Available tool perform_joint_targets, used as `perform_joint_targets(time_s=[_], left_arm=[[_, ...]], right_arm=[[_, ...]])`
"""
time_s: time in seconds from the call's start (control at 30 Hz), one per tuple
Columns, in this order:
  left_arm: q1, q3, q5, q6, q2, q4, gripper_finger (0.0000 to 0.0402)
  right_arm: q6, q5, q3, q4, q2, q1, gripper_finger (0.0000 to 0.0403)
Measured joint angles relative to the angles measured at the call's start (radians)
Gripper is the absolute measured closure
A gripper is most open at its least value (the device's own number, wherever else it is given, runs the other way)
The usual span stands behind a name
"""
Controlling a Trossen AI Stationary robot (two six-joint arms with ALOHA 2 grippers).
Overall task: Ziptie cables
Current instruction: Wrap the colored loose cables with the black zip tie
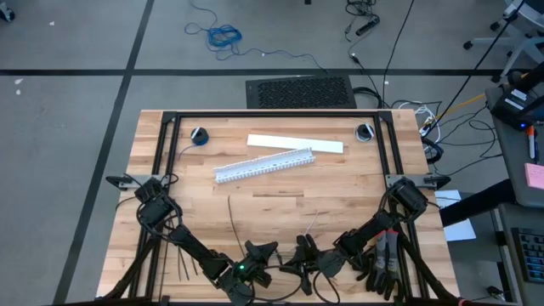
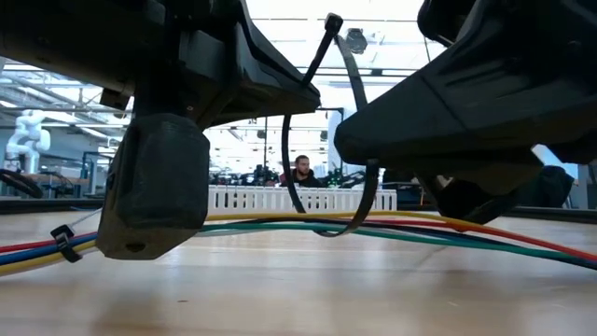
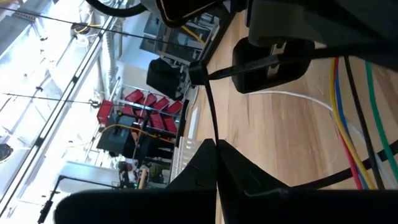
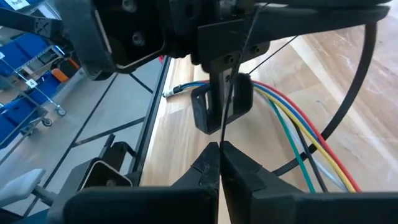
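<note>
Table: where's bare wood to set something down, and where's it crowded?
Free: the wood between the white slotted duct and the grippers; also the left side, below the dark puck. Crowded: near edge, where left gripper and right gripper meet over the cables and ziptie.

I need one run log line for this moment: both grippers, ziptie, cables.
left gripper: shut on ziptie | right gripper: shut on ziptie | ziptie: looped around cables | cables: lying on table, near edge

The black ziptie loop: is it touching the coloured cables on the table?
Touching. The low view shows the ziptie curving down around the cables, its bottom crossing right against them.
</note>
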Motion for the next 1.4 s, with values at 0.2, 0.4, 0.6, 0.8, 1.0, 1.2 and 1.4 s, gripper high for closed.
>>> perform_joint_targets(time_s=[0.2,0.4,0.6,0.8,1.0,1.2,1.4], left_arm=[[0.01,0.0,0.001,0.0,0.0,0.0,0.0402],[0.014,0.0,0.005,0.0,0.0,0.0,0.0402],[0.008,0.0,0.005,-0.001,0.0,-0.001,0.0402],[0.007,0.0,0.005,-0.005,-0.001,-0.001,0.0402],[0.0,0.0,0.005,-0.081,-0.002,-0.048,0.0402],[-0.006,-0.001,0.005,-0.08,-0.002,-0.058,0.0402],[-0.005,-0.001,0.004,-0.08,-0.002,-0.058,0.0402]], right_arm=[[-0.002,0.0,0.0,0.0,0.0,0.004,0.0403],[-0.002,0.0,0.0,-0.009,0.0,0.004,0.0403],[-0.003,0.002,0.0,-0.015,0.0,0.004,0.0403],[-0.003,0.006,0.0,-0.015,0.0,0.004,0.0403],[-0.003,0.026,0.0,-0.015,0.0,0.004,0.0403],[-0.01,0.032,0.0,-0.011,0.0,0.003,0.0403],[-0.006,0.029,0.0,-0.006,0.0,0.002,0.0403]])
